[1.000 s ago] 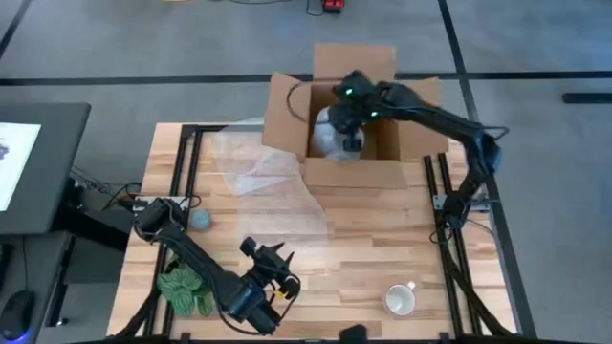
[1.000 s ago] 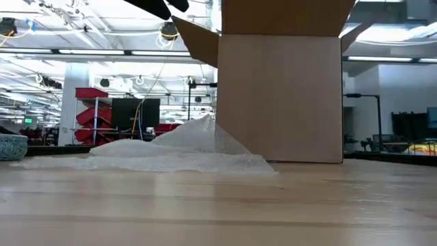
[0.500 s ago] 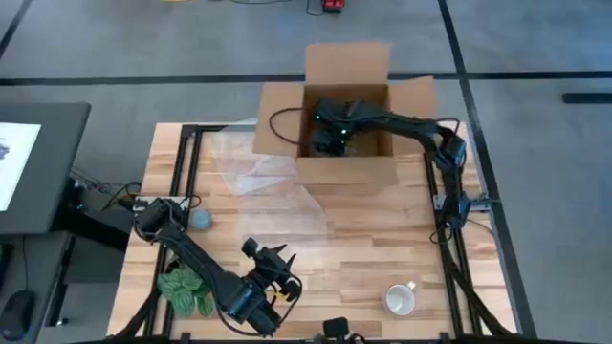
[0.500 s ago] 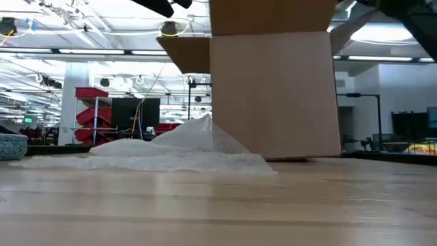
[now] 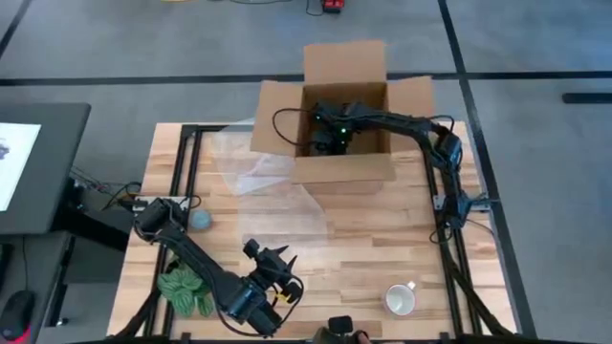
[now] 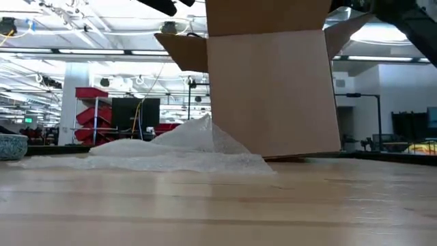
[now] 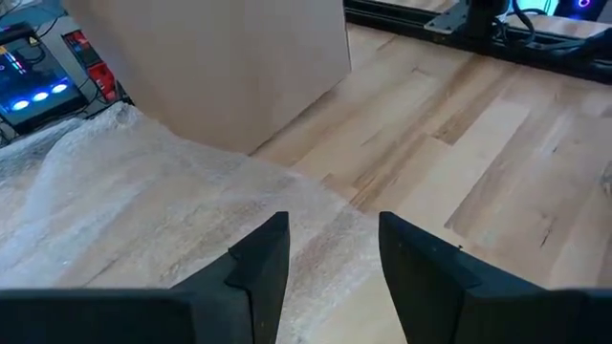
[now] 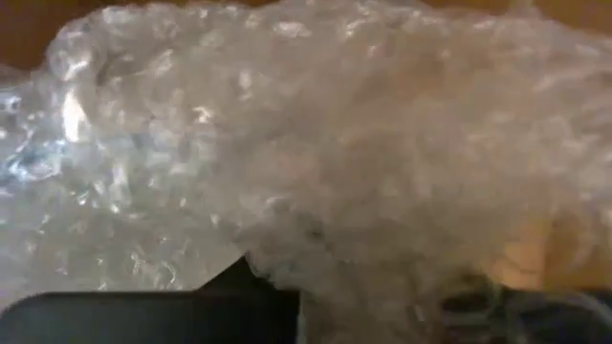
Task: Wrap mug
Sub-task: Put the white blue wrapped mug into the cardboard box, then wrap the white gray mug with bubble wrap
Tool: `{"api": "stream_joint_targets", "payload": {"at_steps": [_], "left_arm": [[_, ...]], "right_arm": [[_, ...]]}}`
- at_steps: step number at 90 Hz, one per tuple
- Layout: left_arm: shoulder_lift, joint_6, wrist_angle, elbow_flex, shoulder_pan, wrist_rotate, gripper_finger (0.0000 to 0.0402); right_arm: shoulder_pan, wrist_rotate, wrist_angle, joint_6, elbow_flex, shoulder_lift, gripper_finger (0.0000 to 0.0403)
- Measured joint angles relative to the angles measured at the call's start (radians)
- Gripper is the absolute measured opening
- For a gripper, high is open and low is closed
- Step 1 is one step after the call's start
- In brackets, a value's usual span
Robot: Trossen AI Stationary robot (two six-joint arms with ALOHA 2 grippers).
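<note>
One cardboard box (image 5: 346, 115) stands at the far edge of the worktop (image 5: 382, 239). One loose sheet of bubble wrap (image 5: 263, 182) lies beside it. One unwrapped white mug (image 5: 400, 300) sits near the front right corner. One teal bowl (image 5: 201, 220) and one green plant (image 5: 184, 291) occupy the left side.

The right end effector (image 5: 328, 134) reaches down inside the box, against a bubble-wrapped bundle (image 8: 316, 162); its finger state cannot be determined.

The left end effector (image 7: 330, 263) hovers above the front of the worktop, fingers apart, holding nothing.
</note>
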Motion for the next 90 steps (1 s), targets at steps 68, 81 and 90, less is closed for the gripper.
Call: {"api": "stream_joint_targets", "payload": {"at_steps": [68, 81, 90], "left_arm": [[0.000, 0.002, -0.001, 0.000, 0.000, -0.001, 0.0141], [0.000, 0.002, -0.001, 0.000, 0.000, 0.000, 0.0141], [0.000, 0.002, 0.001, 0.000, 0.000, 0.000, 0.0141]], "right_arm": [[-0.040, -0.078, -0.190, -0.008, 0.217, -0.035, 0.0250], [-0.052, -0.064, -0.183, -0.015, 0.239, -0.084, 0.0250], [-0.063, -0.062, -0.180, -0.018, 0.239, -0.122, 0.0250]]}}
